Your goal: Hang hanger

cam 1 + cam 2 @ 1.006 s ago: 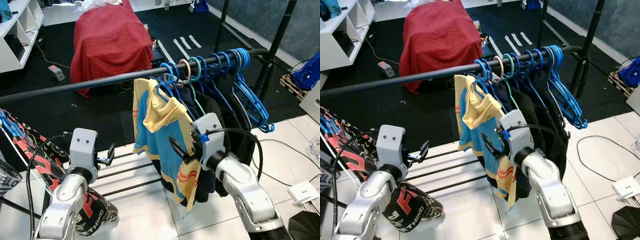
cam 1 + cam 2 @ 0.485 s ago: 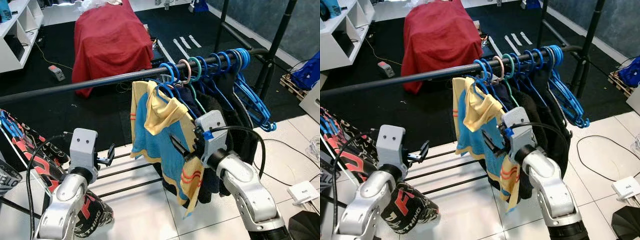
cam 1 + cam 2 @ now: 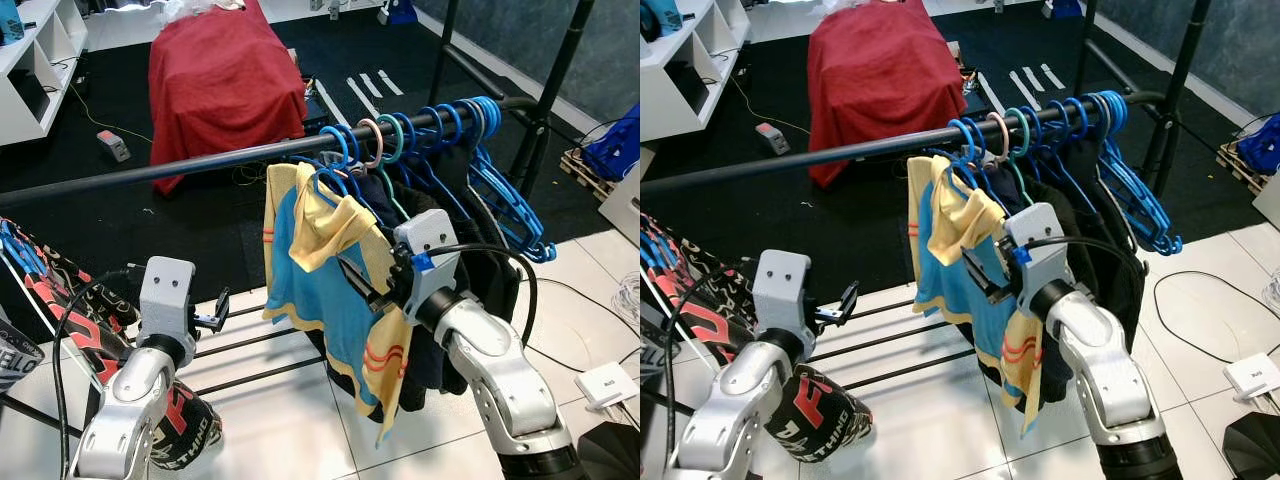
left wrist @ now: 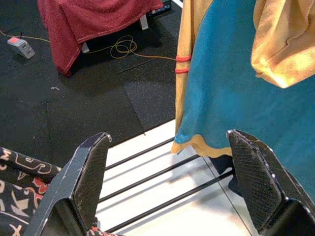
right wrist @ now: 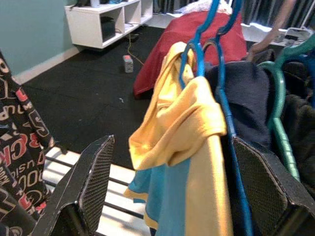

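Right wrist view shows my right gripper [image 5: 167, 191] spread wide and empty before the blue hanger [image 5: 194, 54] with its yellow-and-blue shirt [image 3: 330, 290], hooked on the rail [image 3: 170, 170] at 12 o'clock, while my left gripper [image 4: 172, 182] gapes empty too.

Right gripper [image 3: 362, 285] raised, fingers spread; left gripper [image 3: 217, 310] low, likewise spread.
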Robot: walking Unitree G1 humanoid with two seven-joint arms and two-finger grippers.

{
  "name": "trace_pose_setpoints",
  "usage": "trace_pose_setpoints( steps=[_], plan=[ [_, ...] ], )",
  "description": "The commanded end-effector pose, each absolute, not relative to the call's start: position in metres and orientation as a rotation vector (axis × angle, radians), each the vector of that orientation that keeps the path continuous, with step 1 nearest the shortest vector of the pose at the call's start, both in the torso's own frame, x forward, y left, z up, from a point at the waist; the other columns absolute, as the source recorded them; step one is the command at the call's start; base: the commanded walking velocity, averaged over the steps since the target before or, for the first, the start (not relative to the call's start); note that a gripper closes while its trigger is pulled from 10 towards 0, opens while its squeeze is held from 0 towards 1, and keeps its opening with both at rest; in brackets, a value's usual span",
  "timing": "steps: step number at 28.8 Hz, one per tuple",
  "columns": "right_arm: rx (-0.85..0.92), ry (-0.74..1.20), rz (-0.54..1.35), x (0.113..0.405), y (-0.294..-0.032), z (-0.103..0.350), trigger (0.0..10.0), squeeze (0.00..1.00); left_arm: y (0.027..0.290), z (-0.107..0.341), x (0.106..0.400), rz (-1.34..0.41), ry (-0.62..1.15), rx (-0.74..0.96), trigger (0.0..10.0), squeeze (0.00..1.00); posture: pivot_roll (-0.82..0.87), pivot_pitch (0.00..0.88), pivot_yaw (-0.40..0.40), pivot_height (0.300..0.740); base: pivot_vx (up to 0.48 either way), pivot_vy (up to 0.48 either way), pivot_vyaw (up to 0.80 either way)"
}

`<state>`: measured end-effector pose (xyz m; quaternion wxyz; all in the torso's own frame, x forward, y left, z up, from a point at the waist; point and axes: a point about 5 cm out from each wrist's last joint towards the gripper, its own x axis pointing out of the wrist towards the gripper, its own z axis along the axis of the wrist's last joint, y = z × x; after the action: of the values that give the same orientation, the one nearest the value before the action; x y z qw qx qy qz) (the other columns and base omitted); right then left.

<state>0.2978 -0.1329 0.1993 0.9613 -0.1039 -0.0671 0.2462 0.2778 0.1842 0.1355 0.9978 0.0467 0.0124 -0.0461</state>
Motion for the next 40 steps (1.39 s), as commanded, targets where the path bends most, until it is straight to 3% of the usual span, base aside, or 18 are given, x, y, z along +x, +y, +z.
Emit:
trace_pose_setpoints(
  steps=[1, 40],
  plan=[
    [-0.216, -0.135, 0.485, 0.299, -0.135, 0.197, 10.0, 0.00, 0.187, 0.132, 0.275, -0.082, 0.047, 0.098, 10.0, 0.00, -0.05, 0.170, 0.075, 0.740, 0.000, 0.000, 0.00],
    [-0.191, 0.004, 0.521, 0.304, -0.135, 0.176, 10.0, 0.00, 0.188, 0.133, 0.273, -0.080, 0.046, 0.103, 10.0, 0.00, -0.04, 0.176, 0.076, 0.740, 0.000, 0.000, 0.00]
  ],
)
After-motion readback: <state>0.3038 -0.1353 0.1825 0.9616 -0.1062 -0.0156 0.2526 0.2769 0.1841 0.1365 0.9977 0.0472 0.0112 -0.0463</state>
